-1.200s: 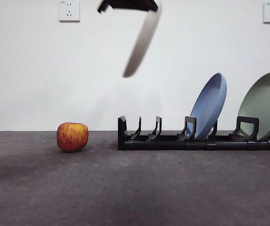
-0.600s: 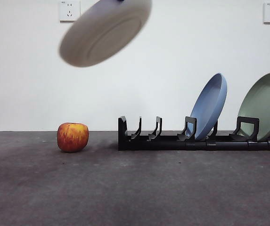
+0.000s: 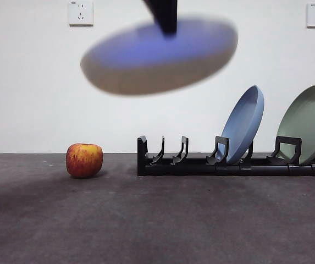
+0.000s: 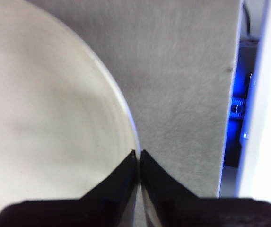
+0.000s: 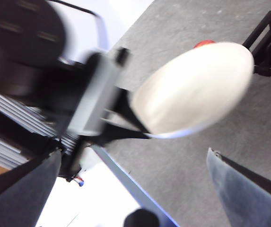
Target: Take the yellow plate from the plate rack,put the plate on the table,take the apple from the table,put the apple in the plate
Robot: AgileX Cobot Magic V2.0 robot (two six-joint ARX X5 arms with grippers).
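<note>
Jaws of your left gripper (image 4: pixel 138 156) pinch only the rim of the matte cream yellow plate (image 3: pixel 160 58); right gripper (image 5: pixel 135 161) gapes idle. Thin grip, mid-air: plate could slip.

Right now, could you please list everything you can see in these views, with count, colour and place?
yellow plate: one, cream, in the air above the table, clamped at its rim, roughly level
apple: one, red with yellow streaks, on the table left of the rack
plate rack: one, black, on the table at the right
blue plate: one, leaning in a rack slot
green plate: one, pale green, leaning in the rightmost slot
wall sockets: two, white, on the wall
table: one, dark grey
left gripper: fingers shut on the plate's rim
right gripper: fingers open, holding nothing
</note>
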